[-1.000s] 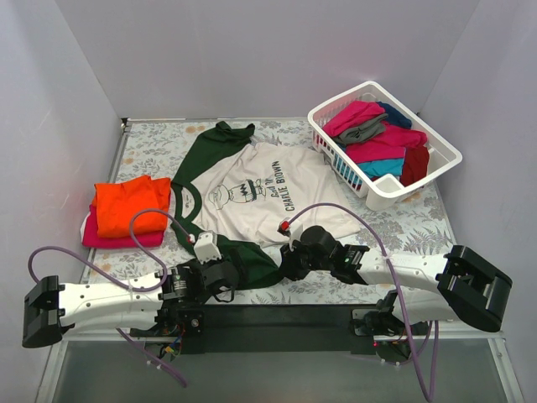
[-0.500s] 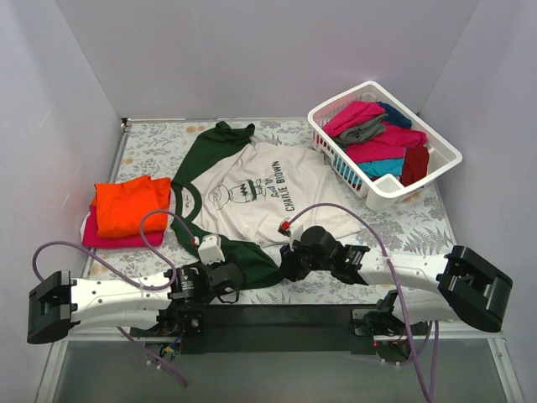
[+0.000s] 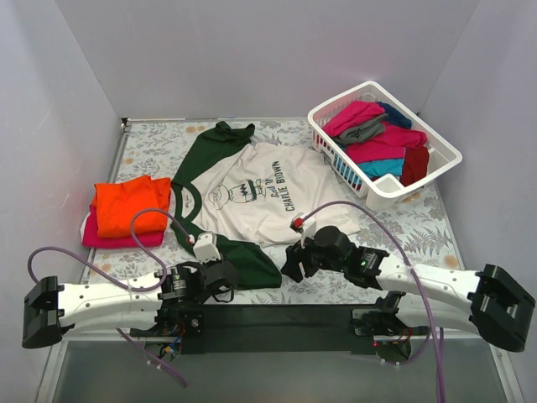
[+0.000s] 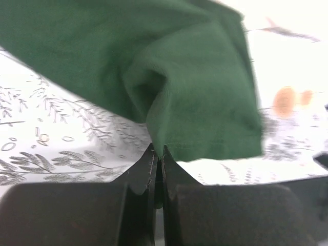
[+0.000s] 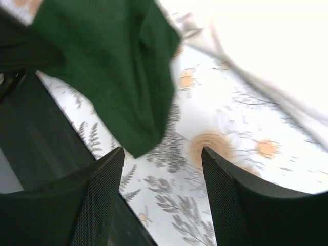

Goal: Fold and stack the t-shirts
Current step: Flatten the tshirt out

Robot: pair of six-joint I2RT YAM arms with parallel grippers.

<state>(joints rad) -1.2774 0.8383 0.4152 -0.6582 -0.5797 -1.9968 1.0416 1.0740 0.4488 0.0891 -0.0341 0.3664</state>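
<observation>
A cream-white t-shirt (image 3: 267, 191) with dark green sleeves and a cartoon-face print lies spread on the table. Its near green sleeve (image 3: 250, 259) reaches toward the arms. My left gripper (image 3: 230, 272) is shut on a fold at that sleeve's edge (image 4: 195, 102); the jaws meet with cloth pinched at their tips (image 4: 158, 151). My right gripper (image 3: 294, 265) hovers just right of the sleeve's end. It stands open (image 5: 163, 154) over the table cover, with the sleeve tip (image 5: 118, 82) just beyond the left finger and nothing between the fingers.
A folded orange shirt (image 3: 127, 205) lies on a magenta one (image 3: 117, 240) at the left. A white slatted basket (image 3: 384, 191) at the back right holds magenta, grey, teal, dark red and navy shirts. The table's near black edge (image 3: 277, 317) runs just below both grippers.
My left gripper has closed on the green sleeve. My right gripper has opened and let the sleeve go, and its arm has shifted a little to the right.
</observation>
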